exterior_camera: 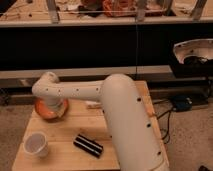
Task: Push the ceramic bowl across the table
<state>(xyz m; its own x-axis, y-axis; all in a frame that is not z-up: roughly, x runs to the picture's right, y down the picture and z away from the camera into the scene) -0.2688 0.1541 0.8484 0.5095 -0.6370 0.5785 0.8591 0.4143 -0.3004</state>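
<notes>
The ceramic bowl (44, 112), orange with a darker rim, sits at the far left of the light wooden table (65, 160), close to its left edge. My white arm reaches across from the right and bends down over the bowl. The gripper (53, 105) hangs at the bowl, shut, its tip down against the bowl's inside or right wall. The wrist hides much of the bowl's middle, and I cannot tell exactly where it touches.
A small white cup (36, 145) stands at the near left corner. A black rectangular object (88, 145) lies in front of the arm. A small pale item (93, 105) rests near the table's middle. Dark shelving runs behind, and cables lie on the floor at the right.
</notes>
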